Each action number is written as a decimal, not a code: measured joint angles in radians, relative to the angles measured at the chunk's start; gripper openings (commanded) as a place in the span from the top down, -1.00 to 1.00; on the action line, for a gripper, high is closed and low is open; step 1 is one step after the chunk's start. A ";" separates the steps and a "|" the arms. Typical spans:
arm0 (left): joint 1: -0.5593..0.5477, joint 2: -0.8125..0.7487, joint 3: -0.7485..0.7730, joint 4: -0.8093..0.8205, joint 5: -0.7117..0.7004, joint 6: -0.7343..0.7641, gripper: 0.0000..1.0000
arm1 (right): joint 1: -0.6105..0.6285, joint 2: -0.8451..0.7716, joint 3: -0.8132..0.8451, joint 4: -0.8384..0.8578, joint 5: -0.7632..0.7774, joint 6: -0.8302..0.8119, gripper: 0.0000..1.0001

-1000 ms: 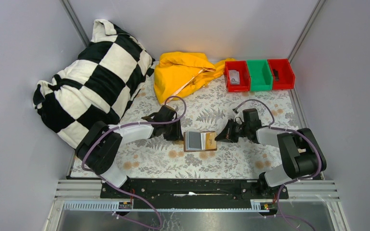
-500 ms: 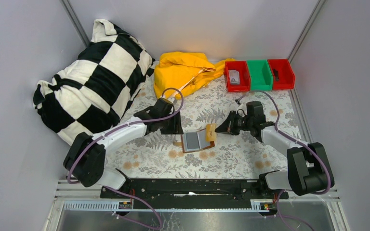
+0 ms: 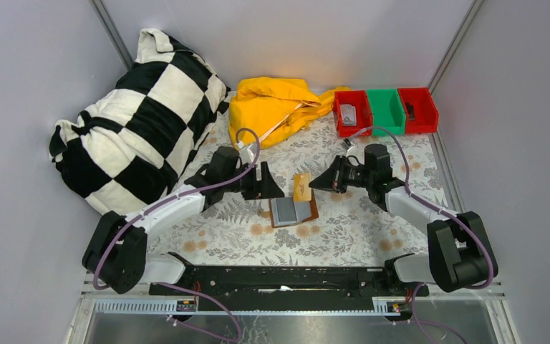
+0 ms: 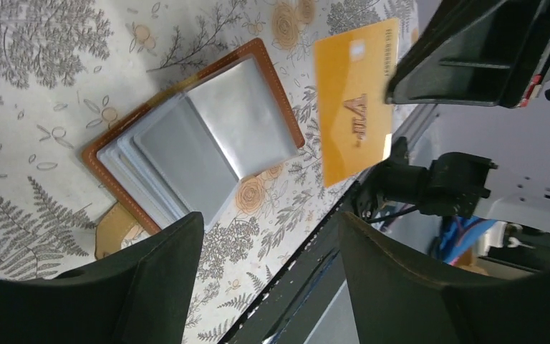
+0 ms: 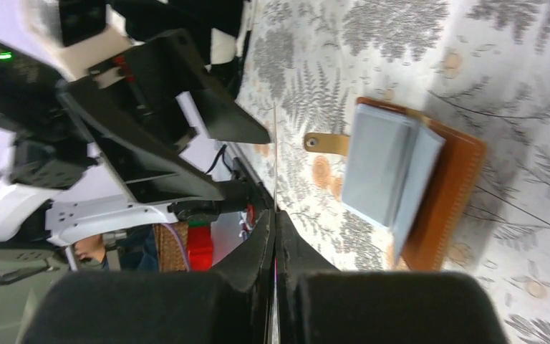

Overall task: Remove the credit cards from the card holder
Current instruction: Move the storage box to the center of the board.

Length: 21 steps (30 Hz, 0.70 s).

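**Card holder.** We find the card holder [image 3: 293, 211] lying open on the floral table cover [image 3: 344, 236]. It sits at the middle of the table, somewhat toward the near edge. Its grey pockets face up inside a brown stitched border. The left wrist view shows the pockets fanned in layers. A brown strap tab [image 5: 327, 143] sticks out from one side.

**Credit card.** One gold credit card [image 3: 301, 188] is out of the card holder. It is lifted off the table, just past the holder's far edge and not touching it. The left wrist view shows its printed face, marked "VIP".

**Right gripper.** The right gripper [image 3: 316, 183] is pinched closed on one end of that card. From its own wrist camera the card appears edge-on as a thin line between the fingers.

**Left gripper.** The left gripper [image 3: 273, 188] stands just beside the holder on its left. Its jaws are spread wide, with nothing between them.

**Other items.**
- A black-and-white checked pillow [image 3: 136, 122] lies along the left edge toward the far left corner.
- A yellow cloth [image 3: 276, 107] lies at the far edge.
- Three bins stand in a row at the far right corner: red bin [image 3: 351, 113], green bin [image 3: 386, 112], second red bin [image 3: 417, 110].
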 measured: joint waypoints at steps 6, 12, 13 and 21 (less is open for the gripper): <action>0.089 -0.026 -0.212 0.281 0.141 -0.156 -0.48 | 0.063 0.045 0.016 0.124 -0.047 0.083 1.00; 0.091 -0.033 -0.251 0.473 0.205 -0.268 -0.40 | 0.106 0.061 0.016 0.181 -0.052 0.122 1.00; 0.092 -0.038 -0.254 0.504 0.212 -0.283 -0.37 | 0.110 0.064 0.016 0.189 -0.051 0.130 1.00; 0.091 -0.046 -0.258 0.600 0.237 -0.346 0.01 | 0.134 0.087 0.015 0.275 -0.063 0.189 1.00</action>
